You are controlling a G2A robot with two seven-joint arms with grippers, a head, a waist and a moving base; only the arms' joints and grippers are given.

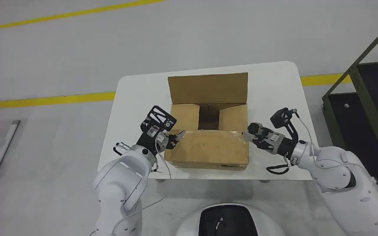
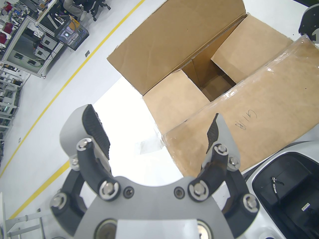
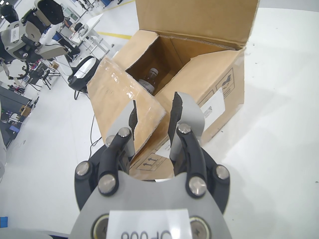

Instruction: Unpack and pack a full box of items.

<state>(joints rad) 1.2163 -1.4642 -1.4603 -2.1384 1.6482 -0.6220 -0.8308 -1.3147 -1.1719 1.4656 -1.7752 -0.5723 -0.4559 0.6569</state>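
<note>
We are looking at the cardboard box (image 1: 207, 154) sitting mid-bench (image 1: 142, 94). Its far flap (image 1: 207, 88) is standing upright, and the taped near flap (image 2: 249, 115) is lying across the front of the opening. Down in the gap a white-capped bottle (image 3: 150, 75) is showing. The left jaws are standing wide, hovering at the near flap's left corner. The right jaws are standing narrower, straddling its right corner without closing on it. We are judging the flap to be light corrugated board, stiff along its length but likely to buckle at the crease, and its glossy tape may be slippery. Taking hold at both corners, on bare cardboard, looks best to us. The bottle, possibly glass, is calling for a gentle grip around its body.
</note>
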